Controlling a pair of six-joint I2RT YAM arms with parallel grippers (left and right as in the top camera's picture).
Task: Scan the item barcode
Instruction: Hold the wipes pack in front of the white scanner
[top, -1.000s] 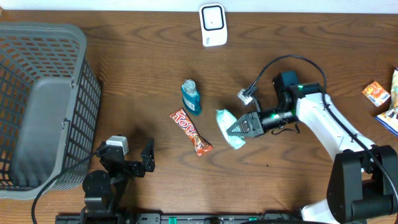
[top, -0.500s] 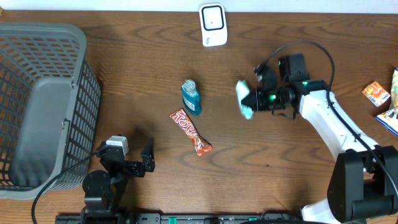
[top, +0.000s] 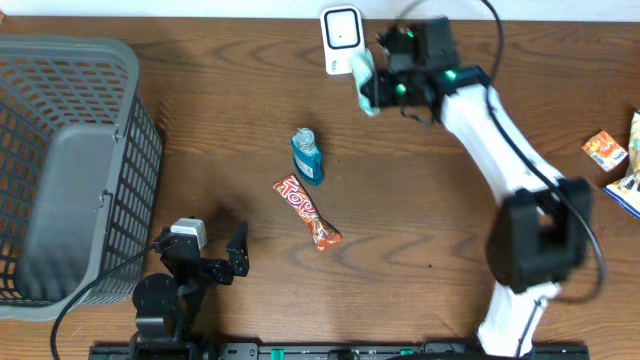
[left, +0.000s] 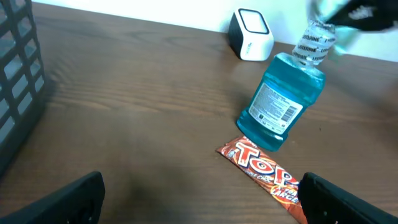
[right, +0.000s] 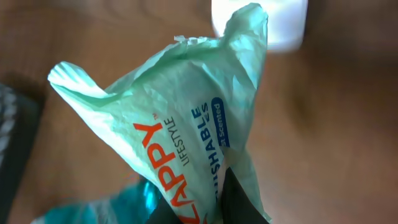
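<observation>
Across the brown worktop (top: 200, 120) we saw our right hand (top: 382, 86) clamped on the green wipes packet (top: 365, 70), its long axis reaching ahead of that hand toward the white scanner (top: 342, 38) just beyond, while our left hand (top: 218, 264) sat wide, well apart.

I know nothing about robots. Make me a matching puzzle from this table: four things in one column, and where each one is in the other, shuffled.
Things:
1. pale green packet
2. blue bottle
3. candy bar
4. grey basket

Places:
A. lying flat, just on the robot's side of the bottle
B. at the left end of the table
C. held in the right gripper, beside the white scanner
D. standing mid-table

Pairs: 1-C, 2-D, 3-A, 4-B
</observation>
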